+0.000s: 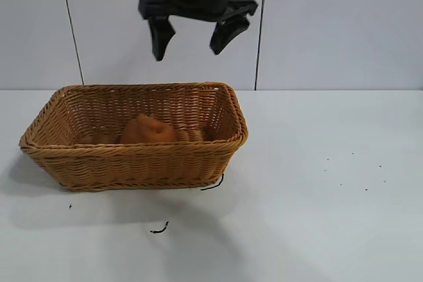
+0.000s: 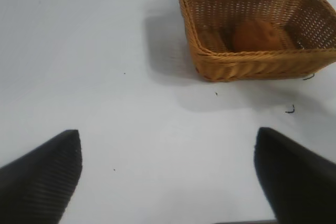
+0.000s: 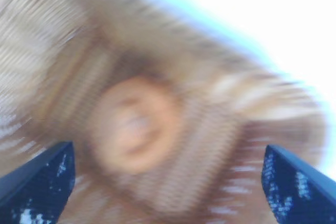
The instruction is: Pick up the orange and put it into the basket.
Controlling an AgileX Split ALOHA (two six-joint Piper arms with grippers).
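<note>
The orange point(image 1: 147, 130) lies inside the wicker basket point(image 1: 132, 152), which stands on the white table at left of centre. My right gripper point(image 1: 187, 51) hangs open and empty well above the basket's back rim, apart from the orange. In the right wrist view the orange point(image 3: 136, 124) shows blurred on the basket's floor point(image 3: 231, 129), below the open gripper point(image 3: 167, 153). My left gripper point(image 2: 168, 135) is open and empty over bare table, far from the basket point(image 2: 252, 56) and the orange point(image 2: 254, 35).
Small dark wicker scraps point(image 1: 158, 230) lie on the white table point(image 1: 330, 196) in front of the basket, one point(image 1: 213, 184) at its front right corner. A pale panelled wall stands behind.
</note>
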